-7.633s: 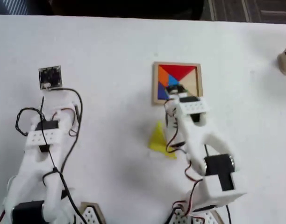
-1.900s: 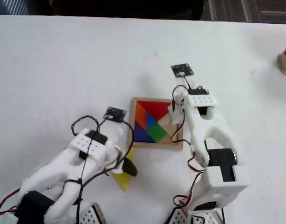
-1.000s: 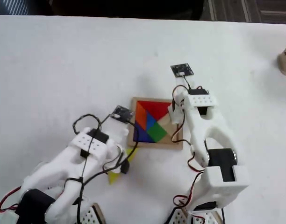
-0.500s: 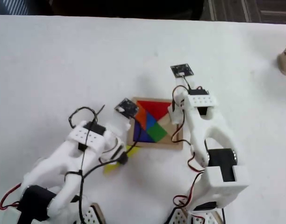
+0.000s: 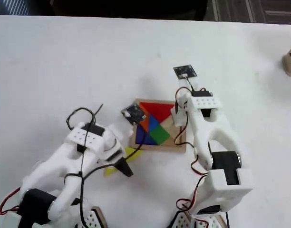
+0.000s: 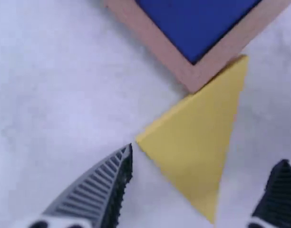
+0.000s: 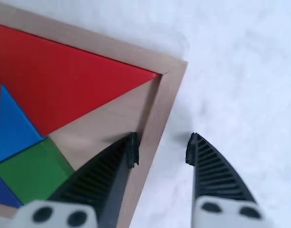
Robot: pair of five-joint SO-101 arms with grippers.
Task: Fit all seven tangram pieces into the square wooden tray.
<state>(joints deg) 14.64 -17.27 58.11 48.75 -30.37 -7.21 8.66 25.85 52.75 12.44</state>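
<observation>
Left gripper [image 6: 205, 156], spread wide, straddles yellow triangle [image 6: 195, 135] on desk [image 6: 55, 95]; right gripper [image 7: 160, 142], narrow, straddles tray [image 7: 171, 90] rim.

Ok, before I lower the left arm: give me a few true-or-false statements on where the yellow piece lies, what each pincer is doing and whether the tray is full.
1. The yellow triangle lies flat on the table, outside the tray, by one of its corners. True.
2. The left pincer is shut on the yellow triangle. False: it is open, with one finger on either side of the piece.
3. The right pincer straddles the tray's rim, one finger inside over bare wood and the other outside. True.
4. The tray is completely filled. False: a patch of bare wood remains beside the red triangle.
</observation>
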